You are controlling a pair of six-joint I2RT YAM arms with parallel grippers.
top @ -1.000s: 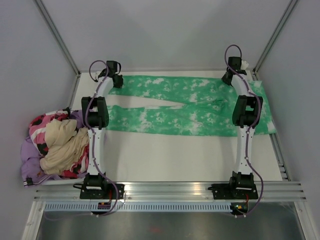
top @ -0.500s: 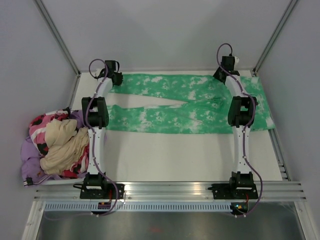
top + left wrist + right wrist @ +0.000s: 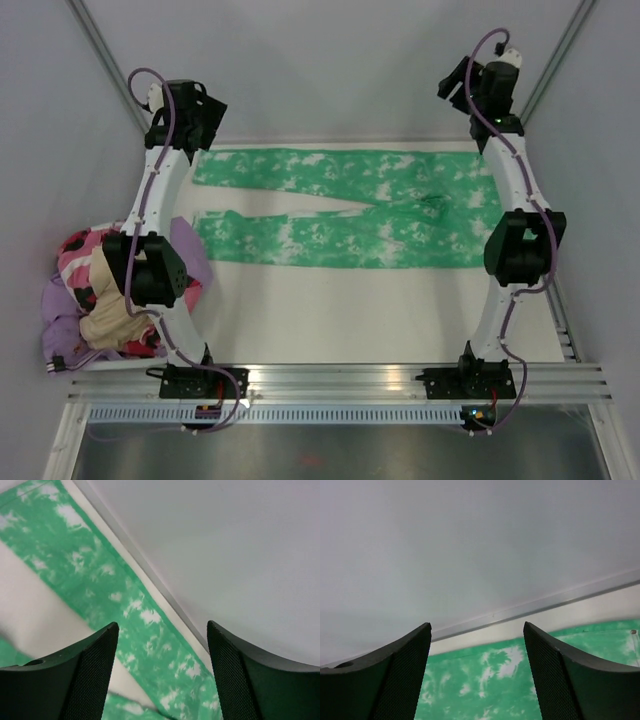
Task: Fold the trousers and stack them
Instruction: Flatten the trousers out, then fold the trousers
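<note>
We see the trousers [image 3: 400, 235] spread flat on the table [image 3: 350, 310], just in front of the back wall [image 3: 340, 70] & lengthwise along it. Bright green w/ white tie-dye mottling, 2 legs apart, small dark waist button. Left gripper [image 3: 161, 630] & right gripper [image 3: 476, 627] are both spread wide, holding nothing, up near that wall.

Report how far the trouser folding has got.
Done: the trousers lie spread flat on the table, legs apart. In hand: nothing; the left end effector and right end effector hover open and empty above the far edge. Left: every fold, then stacking.
</note>
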